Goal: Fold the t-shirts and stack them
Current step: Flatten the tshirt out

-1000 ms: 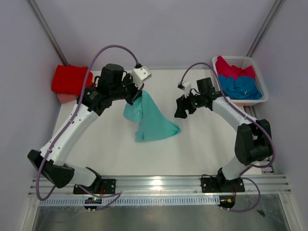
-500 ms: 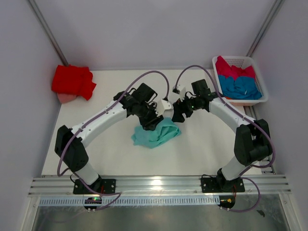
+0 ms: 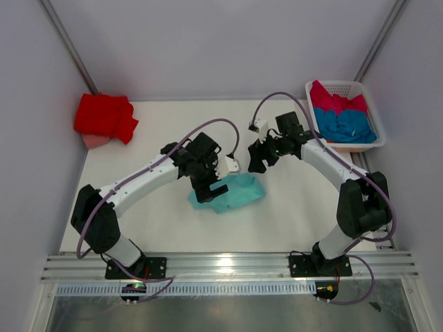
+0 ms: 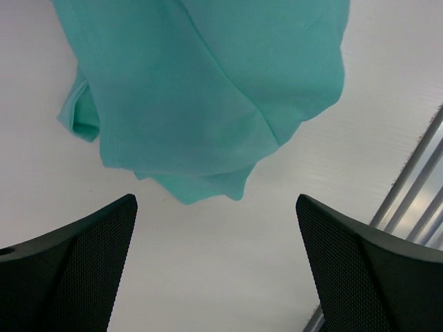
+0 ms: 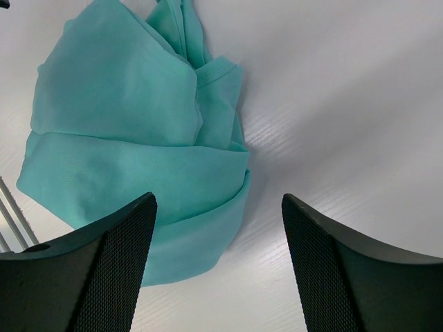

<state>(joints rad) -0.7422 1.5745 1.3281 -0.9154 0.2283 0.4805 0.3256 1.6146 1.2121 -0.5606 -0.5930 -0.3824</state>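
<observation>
**Work surface.** The white table (image 3: 145,221) is matte, and a faint grain shows in the wrist views. An aluminium rail (image 3: 228,263) runs along its near edge and carries both arm bases. Pale grey walls enclose the table on the left, far and right sides. A slanted metal post (image 3: 68,52) stands in each far corner.

**Mint-teal t-shirt** (image 3: 239,190). It lies bunched in loose, uneven folds on the table, near the centre.

**Left pincer** (image 3: 206,188). It is positioned over the left part of the mint-teal t-shirt and is released. In the left wrist view its fingers (image 4: 76,263) stand wide apart with only bare table between them. The cloth lies beyond the tips, apart from them.

**Right pincer** (image 3: 257,159). It hangs just beyond the far right edge of the mint-teal t-shirt. It is released, with nothing gripped.

**Bright red t-shirt** (image 3: 104,116). It sits crumpled at the far left corner, against the left wall. A pink patch (image 3: 95,141) shows beneath it; what it is cannot be told.

**White slatted basket** (image 3: 372,111). It stands at the far right corner. It holds the crimson-pink t-shirt (image 3: 333,101) at the far end and the blue t-shirt (image 3: 346,126) at the near end, both crumpled.
</observation>
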